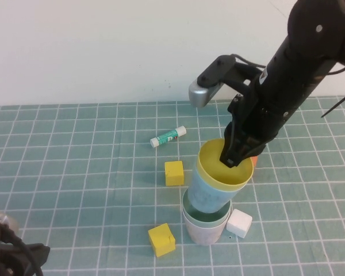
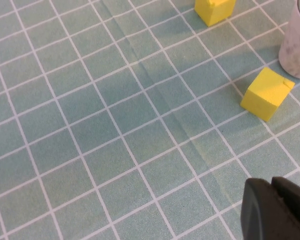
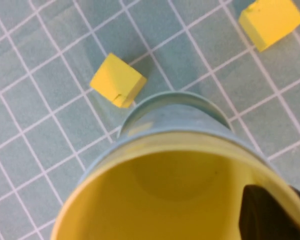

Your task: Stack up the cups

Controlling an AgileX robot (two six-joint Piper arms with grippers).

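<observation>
A: High view first: your right gripper (image 1: 237, 156) is at the rim of the yellow cup (image 1: 225, 168), one finger inside, and it is clamped on the wall. This cup sits in the light blue cup (image 1: 208, 195), which sits in a pale green cup (image 1: 205, 214), and the lowest cup (image 1: 204, 233) looks pinkish white. The stack stands near the middle of the green grid mat (image 1: 75, 172).

B: And the left gripper (image 2: 277, 210)?

A: It is parked at the near left corner, high over the mat, with its jaws together and holding nothing.

B: How will the cups handle?

A: I judge them light, thin and smooth, so they can slip or tilt. You should pinch the rim wall gently, as now.

B: Please count the things.

A: I count 4 cups, 2 yellow cubes (image 1: 173, 172), 1 white cube (image 1: 239, 223), 1 glue stick (image 1: 168, 137), and something orange (image 1: 254, 161) mostly hidden behind the stack.
</observation>
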